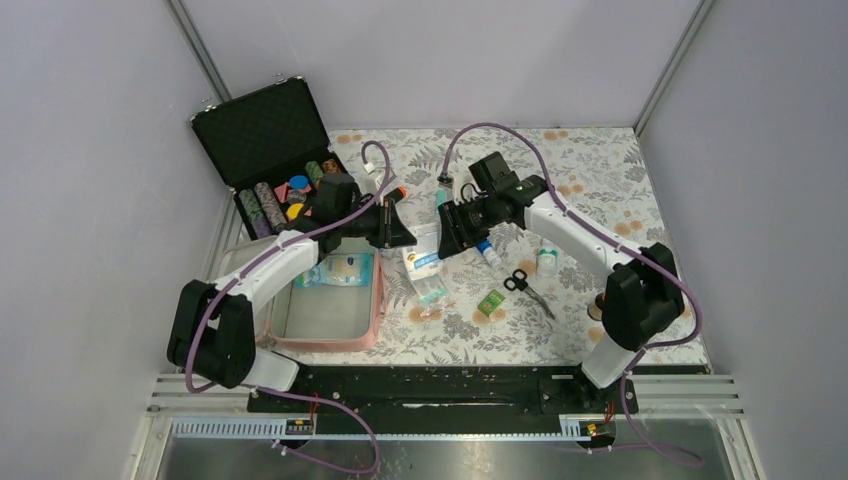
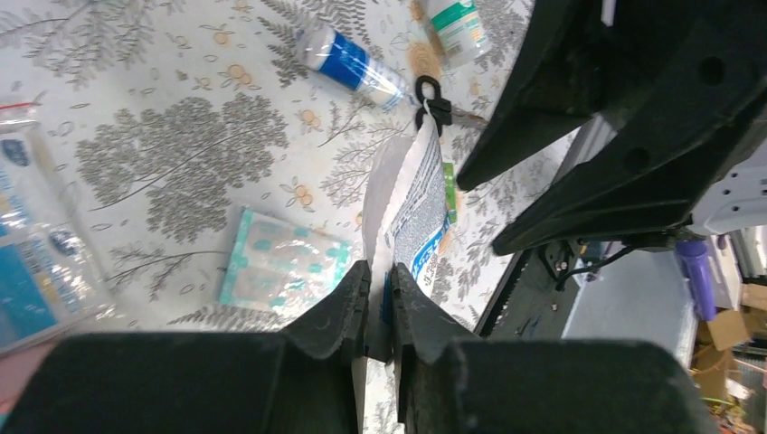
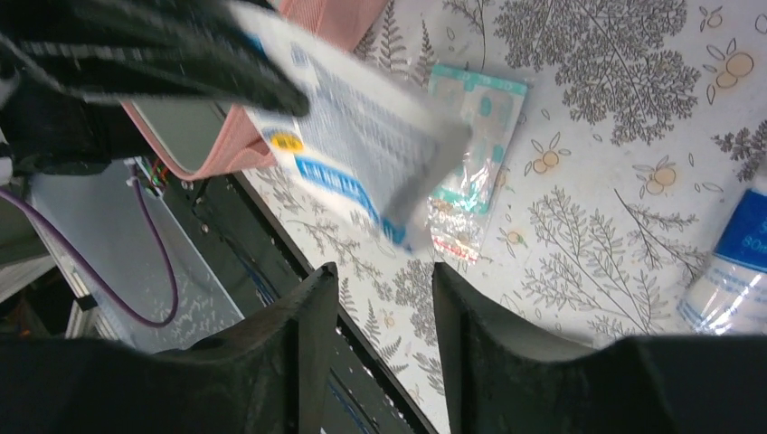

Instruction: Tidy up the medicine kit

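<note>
The medicine kit (image 1: pixel 375 312) is a pink pouch lying open at the near left, with its edge (image 3: pixel 237 145) also in the right wrist view. A pale blue packet (image 1: pixel 340 270) lies inside it. My left gripper (image 1: pixel 408 238) (image 2: pixel 380 276) is shut on the end of a white sachet with blue print (image 2: pixel 421 199) (image 3: pixel 362 145), held on edge above the floral cloth. My right gripper (image 1: pixel 447 232) (image 3: pixel 384 276) faces it from the right. Its jaws stand open and empty, just short of the sachet's free end.
A black case of poker chips (image 1: pixel 270 130) stands open at the back left. On the cloth lie a teal plaster packet (image 2: pixel 285 267) (image 3: pixel 470 136), a blue-and-white bottle (image 2: pixel 353 63), scissors (image 1: pixel 528 290), a small green box (image 1: pixel 491 302) and a white bottle (image 1: pixel 547 260).
</note>
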`<move>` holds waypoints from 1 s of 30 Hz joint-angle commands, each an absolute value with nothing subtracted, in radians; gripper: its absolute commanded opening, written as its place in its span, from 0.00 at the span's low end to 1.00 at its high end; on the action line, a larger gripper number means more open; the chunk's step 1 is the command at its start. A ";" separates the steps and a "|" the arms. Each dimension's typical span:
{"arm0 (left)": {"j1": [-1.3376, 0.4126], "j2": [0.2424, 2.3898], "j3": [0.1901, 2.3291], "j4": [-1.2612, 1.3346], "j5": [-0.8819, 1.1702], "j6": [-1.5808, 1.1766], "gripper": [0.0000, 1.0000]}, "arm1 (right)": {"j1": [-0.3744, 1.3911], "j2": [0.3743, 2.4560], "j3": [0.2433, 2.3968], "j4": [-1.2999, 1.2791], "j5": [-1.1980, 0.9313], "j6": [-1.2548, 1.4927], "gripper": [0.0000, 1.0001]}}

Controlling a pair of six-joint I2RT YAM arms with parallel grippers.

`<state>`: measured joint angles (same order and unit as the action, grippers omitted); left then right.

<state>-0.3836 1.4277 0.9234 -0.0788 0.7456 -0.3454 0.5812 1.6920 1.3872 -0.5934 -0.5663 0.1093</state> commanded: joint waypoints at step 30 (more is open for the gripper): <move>-0.415 1.302 0.853 -0.483 -0.376 1.019 0.06 | 0.568 1.472 1.224 -0.734 -0.480 -0.171 0.54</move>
<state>-0.3939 1.2778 0.8860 -0.6960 -0.2165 0.9741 0.5732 1.4731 1.2015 -0.7284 -0.4801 -0.1581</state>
